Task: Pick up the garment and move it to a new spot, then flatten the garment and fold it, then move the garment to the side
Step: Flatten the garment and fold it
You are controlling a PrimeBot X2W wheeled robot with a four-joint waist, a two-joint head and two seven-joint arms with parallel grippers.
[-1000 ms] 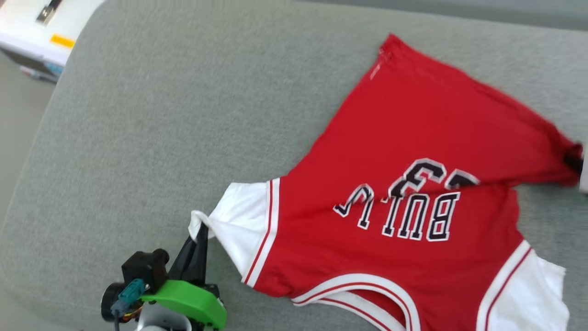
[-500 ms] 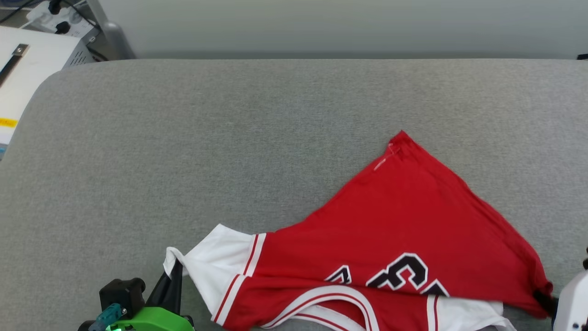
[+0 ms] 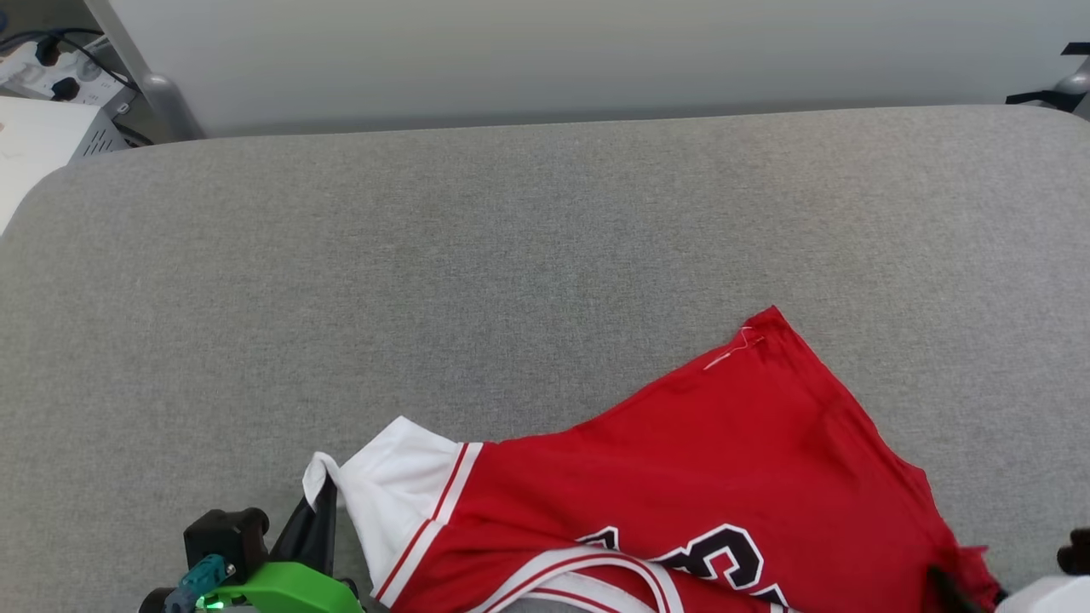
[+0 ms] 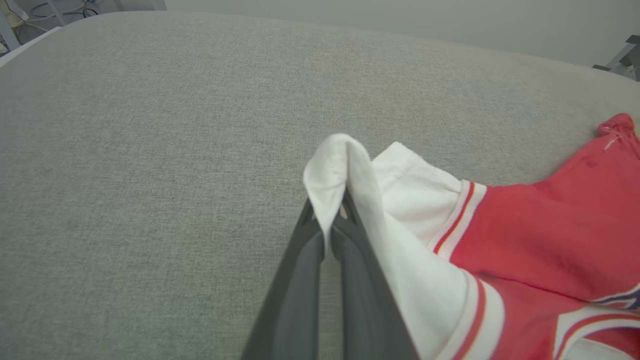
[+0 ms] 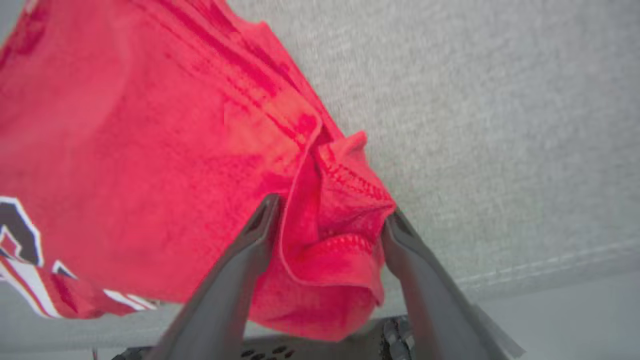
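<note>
The left gripper [image 4: 327, 220] is pinching the white sleeve tip of the red jersey [image 3: 724, 451], its fingers pressed together on the cloth. The right gripper [image 5: 330, 220] is standing spread, with the red hem (stitching visible) bunching loosely between its fingers. The red jersey is lying toward five o'clock on the grey cushion [image 3: 426, 272].

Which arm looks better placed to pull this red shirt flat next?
Left, probably: the left end effector is clamped on a white sleeve of the red jersey T-shirt, ready to tug. The right end effector stands open, the red hem loose between its fingers.
</note>
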